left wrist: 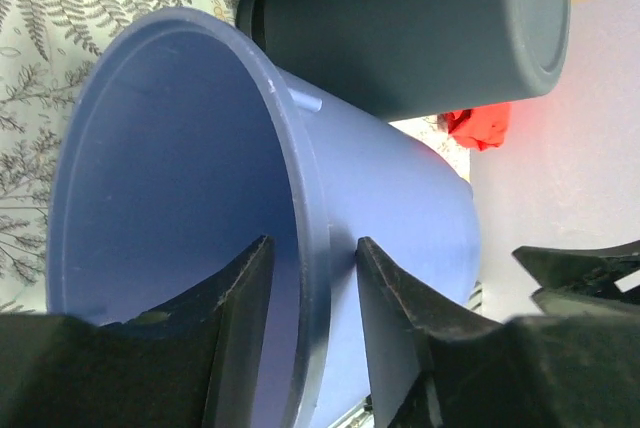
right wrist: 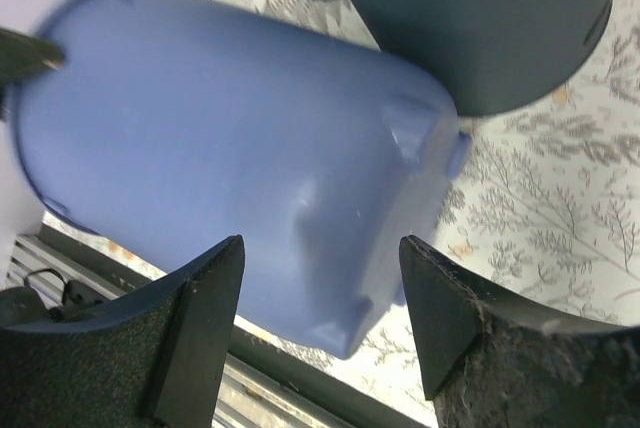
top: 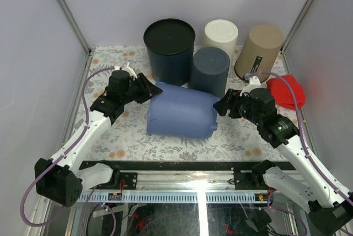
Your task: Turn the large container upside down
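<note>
The large container (top: 182, 116) is a blue tub lying on its side mid-table, its mouth to the left and its base to the right. My left gripper (top: 148, 90) is at the mouth. In the left wrist view the left gripper (left wrist: 313, 241) straddles the tub's rim (left wrist: 300, 148), one finger inside and one outside, with a gap showing beside the rim, so it is open. My right gripper (top: 223, 105) is at the base. In the right wrist view it (right wrist: 320, 240) stands open, its fingers apart on either side of the tub's bottom corner (right wrist: 360, 318) without touching.
Behind the tub stand a dark navy bin with a black top (top: 169, 48), a grey-blue container (top: 210, 69), a white one (top: 220, 33) and a tan one (top: 259, 48). A red cloth (top: 287, 90) lies at the right. A black rail (top: 182, 165) runs along the near edge.
</note>
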